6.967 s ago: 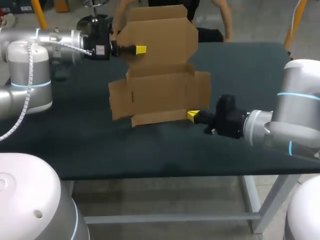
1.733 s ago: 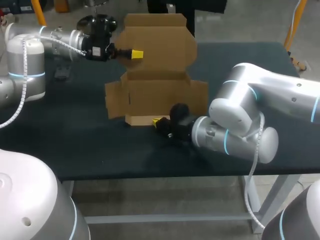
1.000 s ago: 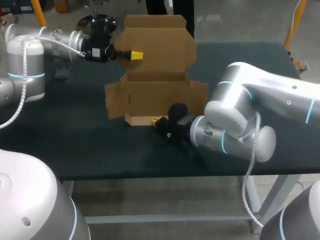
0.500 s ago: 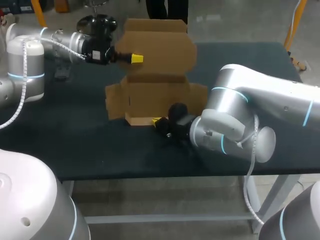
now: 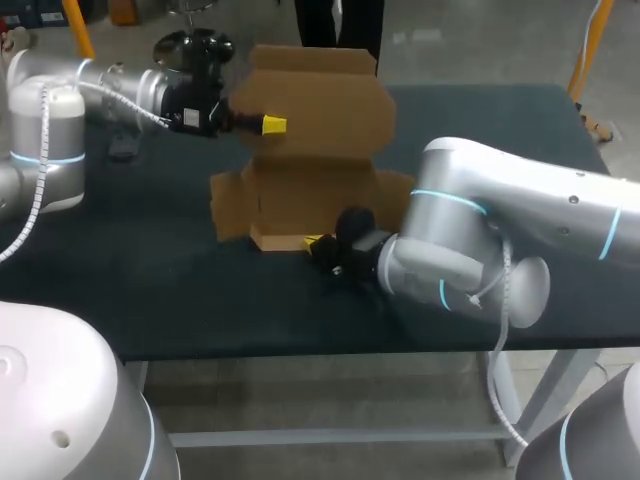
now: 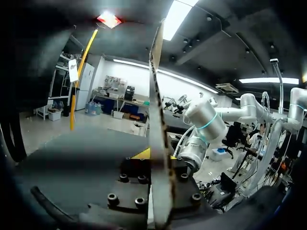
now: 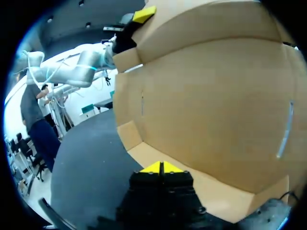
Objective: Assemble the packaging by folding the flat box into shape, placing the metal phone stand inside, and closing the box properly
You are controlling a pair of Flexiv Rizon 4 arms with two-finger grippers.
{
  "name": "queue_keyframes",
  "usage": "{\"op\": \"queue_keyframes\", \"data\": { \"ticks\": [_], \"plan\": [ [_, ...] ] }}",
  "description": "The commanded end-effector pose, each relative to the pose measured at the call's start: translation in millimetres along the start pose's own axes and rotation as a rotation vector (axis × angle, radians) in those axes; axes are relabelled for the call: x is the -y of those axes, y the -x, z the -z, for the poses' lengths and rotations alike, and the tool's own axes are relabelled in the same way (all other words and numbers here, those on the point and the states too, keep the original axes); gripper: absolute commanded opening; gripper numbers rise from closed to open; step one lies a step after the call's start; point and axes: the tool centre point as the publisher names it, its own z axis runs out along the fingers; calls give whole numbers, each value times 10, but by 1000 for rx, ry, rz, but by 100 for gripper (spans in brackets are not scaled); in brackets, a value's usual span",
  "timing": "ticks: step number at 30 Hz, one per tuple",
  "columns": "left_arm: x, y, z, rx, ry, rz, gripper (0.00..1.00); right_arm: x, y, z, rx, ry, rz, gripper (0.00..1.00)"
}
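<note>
The flat brown cardboard box (image 5: 315,150) stands upright on the dark table (image 5: 150,290), its upper panel leaning forward over the lower one. My left gripper (image 5: 272,125) is shut on the left edge of that upper panel. In the left wrist view the cardboard (image 6: 157,124) runs edge-on between the left gripper (image 6: 156,157). My right gripper (image 5: 314,243) is shut on the bottom flap that lies on the table. In the right wrist view the right gripper (image 7: 161,167) pinches the flap's edge under the box wall (image 7: 216,96). I see no metal phone stand that I can be sure of.
A small dark object (image 5: 124,148) lies on the table at the far left, behind my left arm. My right arm's bulky elbow (image 5: 470,260) hangs over the table's front right. The side flaps (image 5: 228,205) stick out to the left and right of the box.
The left gripper has moved down, tipping the upper panel forward over the lower one. The right gripper has stayed on the bottom flap while its elbow shifted left.
</note>
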Motion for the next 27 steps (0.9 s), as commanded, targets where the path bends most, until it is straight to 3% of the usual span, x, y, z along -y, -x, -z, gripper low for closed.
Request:
{"op": "queue_keyframes", "data": {
  "ticks": [1, 16, 27],
  "plan": [
    [-24, -139, -21, 33, 5, -8, 0, 14, -39, -35, 407, 5, 0, 0],
    [-148, -488, -117, 47, 2, -11, 0, 14, -39, -35, 407, 5, 0, 0],
    [-227, -609, -180, 50, 18, 4, 0, 14, -39, -35, 407, 5, 0, 0]
  ]
}}
